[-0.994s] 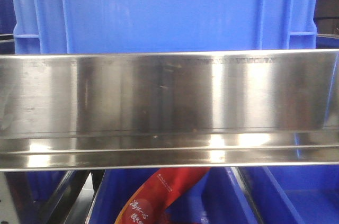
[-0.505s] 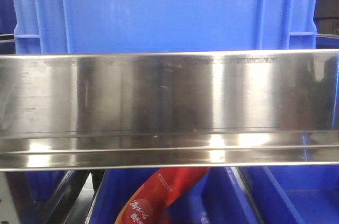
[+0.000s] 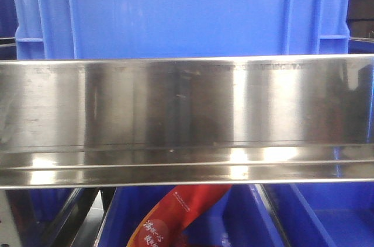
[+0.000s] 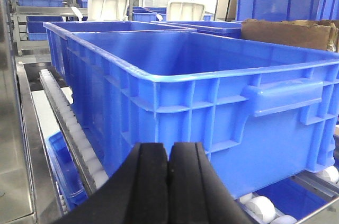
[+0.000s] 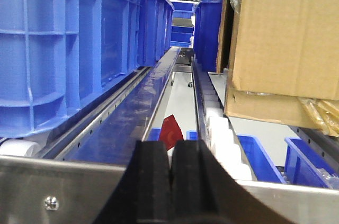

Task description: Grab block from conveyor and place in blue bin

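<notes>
No block shows in any view, and the dark grey woven conveyor is out of view. A large blue bin (image 4: 201,91) stands on white rollers just ahead of my left gripper (image 4: 168,152), whose black fingers are pressed together with nothing between them. The same kind of blue bin (image 3: 181,10) fills the top of the front view, behind a steel rail. My right gripper (image 5: 171,155) is shut and empty, low over a steel crossbar (image 5: 63,189), looking down an aisle with blue bins (image 5: 69,44) on its left.
A shiny steel rail (image 3: 187,118) spans the front view; a red printed packet (image 3: 175,215) lies in a blue bin below it and shows as a red tip (image 5: 170,128) in the right wrist view. A cardboard box (image 5: 286,38) stands right. White rollers (image 4: 74,134) run left of the bin.
</notes>
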